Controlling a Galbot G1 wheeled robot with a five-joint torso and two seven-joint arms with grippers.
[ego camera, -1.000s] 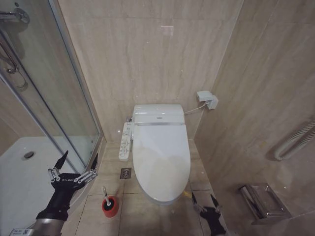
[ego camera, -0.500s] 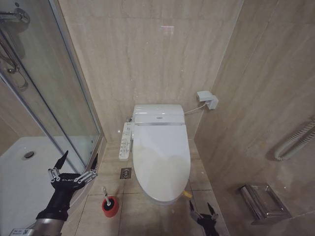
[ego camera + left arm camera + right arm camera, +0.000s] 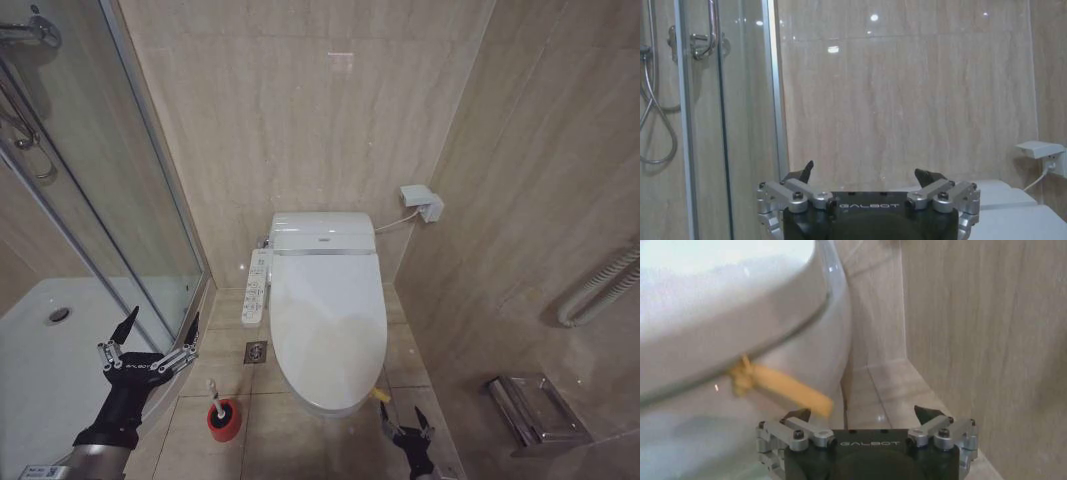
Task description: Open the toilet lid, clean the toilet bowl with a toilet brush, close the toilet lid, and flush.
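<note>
The toilet lid [image 3: 328, 320] is down, glossy white, and covers the toilet bowl so its inside is hidden. A small yellow strap [image 3: 381, 395] hangs at the lid's front right rim. My right gripper [image 3: 405, 427] is open just below and in front of that strap. In the right wrist view the strap [image 3: 780, 388] lies beside one finger of the open right gripper [image 3: 861, 412], under the lid's edge [image 3: 713, 295]. The toilet brush [image 3: 214, 393] stands in a red cup [image 3: 223, 420] on the floor, left of the toilet. My left gripper [image 3: 160, 322] [image 3: 865, 172] hangs open above it, by the shower.
A glass shower door [image 3: 150, 200] and white shower tray [image 3: 50, 350] close off the left. A control panel [image 3: 256, 285] juts from the toilet's left side, with a floor drain [image 3: 255, 351] below it. The tiled right wall carries a metal paper holder [image 3: 530, 410] and a socket [image 3: 422, 202].
My right gripper has moved down to just under the lid's yellow strap. The left arm has not moved.
</note>
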